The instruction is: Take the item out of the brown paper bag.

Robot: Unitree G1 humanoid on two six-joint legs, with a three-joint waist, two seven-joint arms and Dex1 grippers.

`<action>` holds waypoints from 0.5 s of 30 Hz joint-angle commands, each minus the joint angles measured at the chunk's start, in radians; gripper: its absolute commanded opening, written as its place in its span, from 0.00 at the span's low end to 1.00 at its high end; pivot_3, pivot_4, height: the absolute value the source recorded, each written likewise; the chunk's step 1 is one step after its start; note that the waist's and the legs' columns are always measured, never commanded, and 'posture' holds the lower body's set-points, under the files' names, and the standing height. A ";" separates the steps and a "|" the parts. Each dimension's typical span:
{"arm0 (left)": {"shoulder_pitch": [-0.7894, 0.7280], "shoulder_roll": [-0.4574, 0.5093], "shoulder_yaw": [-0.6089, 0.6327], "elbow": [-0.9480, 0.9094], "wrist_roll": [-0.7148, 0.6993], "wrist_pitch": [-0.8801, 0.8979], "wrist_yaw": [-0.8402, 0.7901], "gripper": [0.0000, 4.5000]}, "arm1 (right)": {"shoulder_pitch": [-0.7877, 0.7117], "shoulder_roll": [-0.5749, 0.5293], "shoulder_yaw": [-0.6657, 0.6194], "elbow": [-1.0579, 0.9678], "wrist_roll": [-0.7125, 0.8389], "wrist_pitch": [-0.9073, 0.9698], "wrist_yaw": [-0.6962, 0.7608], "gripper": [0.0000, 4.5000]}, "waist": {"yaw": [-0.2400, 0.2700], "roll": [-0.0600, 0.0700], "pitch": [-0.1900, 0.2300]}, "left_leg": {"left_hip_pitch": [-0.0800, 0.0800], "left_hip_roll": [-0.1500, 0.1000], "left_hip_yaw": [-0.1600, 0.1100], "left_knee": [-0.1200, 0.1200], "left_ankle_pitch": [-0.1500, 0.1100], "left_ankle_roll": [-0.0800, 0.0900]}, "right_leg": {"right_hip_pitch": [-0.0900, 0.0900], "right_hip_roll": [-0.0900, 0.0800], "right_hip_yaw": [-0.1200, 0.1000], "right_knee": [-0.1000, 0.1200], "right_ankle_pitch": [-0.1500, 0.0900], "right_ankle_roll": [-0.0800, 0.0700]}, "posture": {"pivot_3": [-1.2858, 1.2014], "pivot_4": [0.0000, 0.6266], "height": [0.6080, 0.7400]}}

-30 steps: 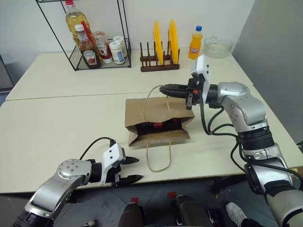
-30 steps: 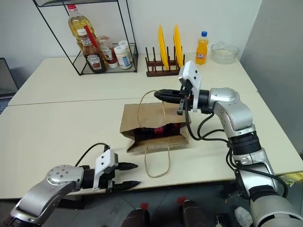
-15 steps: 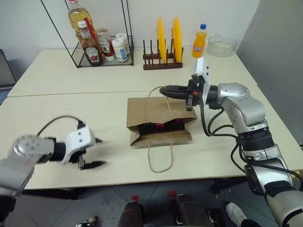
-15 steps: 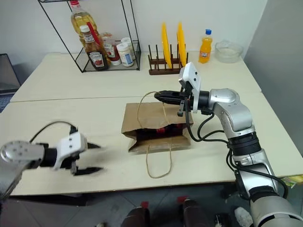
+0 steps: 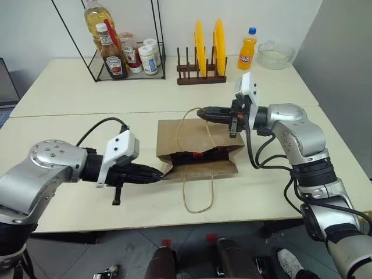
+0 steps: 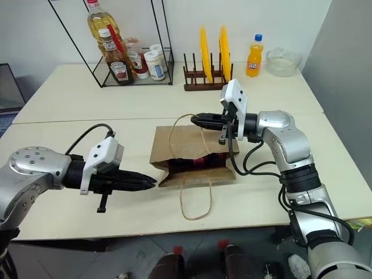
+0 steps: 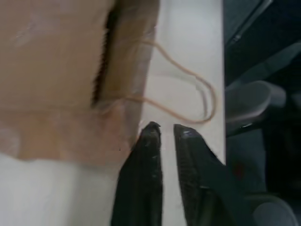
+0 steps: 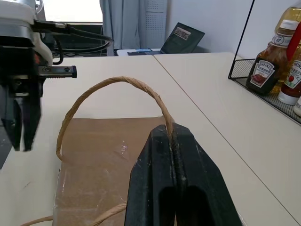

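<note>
Cola bottle, centre frame inside the bag, probably rigid, slick; grasp midbody. Left gripper closed, empty; right gripper pinches the handle.

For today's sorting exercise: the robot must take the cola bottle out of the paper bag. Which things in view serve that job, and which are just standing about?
Job: brown paper bag; cola bottle inside it; cord handle; left gripper; right gripper.

Standing about: wire rack of sauce bottles; plate rack; orange soda bottle; glass bowl.
</note>
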 commanded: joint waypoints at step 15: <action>-0.163 -0.285 -0.320 -0.056 0.234 -0.127 0.150 0.00 | 0.007 -0.007 -0.006 -0.040 -0.020 -0.025 0.008 0.00 | 0.006 0.000 0.000 | -0.003 0.000 0.000 0.007 0.000 0.000 | 0.001 0.001 0.001 0.000 0.002 0.003 | 0.52 0.24 1.00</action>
